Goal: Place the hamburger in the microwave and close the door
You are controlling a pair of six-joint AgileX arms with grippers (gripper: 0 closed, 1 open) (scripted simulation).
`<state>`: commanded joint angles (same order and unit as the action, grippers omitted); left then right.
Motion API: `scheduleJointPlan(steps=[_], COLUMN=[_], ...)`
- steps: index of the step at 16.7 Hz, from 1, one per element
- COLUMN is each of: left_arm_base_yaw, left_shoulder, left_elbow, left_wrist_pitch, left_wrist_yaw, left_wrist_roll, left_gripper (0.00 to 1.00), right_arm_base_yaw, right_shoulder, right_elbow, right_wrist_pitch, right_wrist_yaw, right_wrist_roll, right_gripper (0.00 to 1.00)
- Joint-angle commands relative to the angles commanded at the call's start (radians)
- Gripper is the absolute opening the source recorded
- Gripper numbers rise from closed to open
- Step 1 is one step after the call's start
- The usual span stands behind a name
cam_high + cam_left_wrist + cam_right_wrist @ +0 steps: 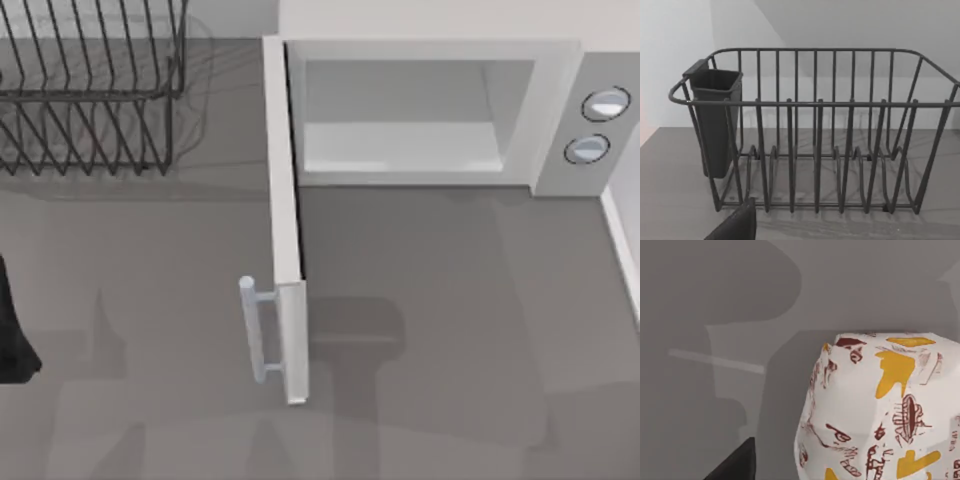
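Observation:
The white microwave (556, 100) stands at the table's back right, its pale cavity (400, 125) bare. Its door (284, 200) is swung wide open, jutting toward the table's front from the cavity's left side. The bar handle (256, 330) sits at the door's free end. The hamburger (880, 410), white with yellow and dark red marks, looms very close in the right wrist view over the grey tabletop. A dark part of my right gripper (735, 465) shows just beside it. My left arm (12, 330) is parked at the table's left edge, and a dark part of its gripper (735, 225) faces the rack.
A black wire rack (90, 90) stands at the back left and carries a dark cup (715, 120) on one end. Two round knobs (596, 125) sit on the microwave's grey side panel. Arm shadows fall on the grey tabletop (450, 330) in front of the microwave.

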<state>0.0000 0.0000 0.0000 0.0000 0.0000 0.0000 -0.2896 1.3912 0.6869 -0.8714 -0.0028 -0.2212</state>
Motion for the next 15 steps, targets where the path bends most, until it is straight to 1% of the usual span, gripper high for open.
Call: scheduleJointPlan(steps=[5, 7, 11, 15], left_arm_base_yaw=[0.0, 0.0, 0.0, 0.0], left_shoulder=[0.0, 0.0, 0.0, 0.0], left_elbow=[0.0, 0.0, 0.0, 0.0], left_wrist_pitch=[0.0, 0.0, 0.0, 0.0], left_wrist_yaw=[0.0, 0.0, 0.0, 0.0], left_wrist_roll=[0.0, 0.0, 0.0, 0.0], left_gripper=[1.0, 1.0, 1.0, 1.0], right_arm_base_yaw=[0.001, 0.001, 0.001, 0.001], right_shoulder=[0.119, 0.143, 0.146, 0.146], right_elbow=[-0.116, -0.138, -0.14, -0.14], right_wrist_pitch=[0.244, 0.283, 0.287, 0.287], right_wrist_yaw=[0.0, 0.0, 0.0, 0.0], right_wrist_roll=[0.003, 0.003, 0.003, 0.003], right_gripper=[1.0, 1.0, 1.0, 0.7])
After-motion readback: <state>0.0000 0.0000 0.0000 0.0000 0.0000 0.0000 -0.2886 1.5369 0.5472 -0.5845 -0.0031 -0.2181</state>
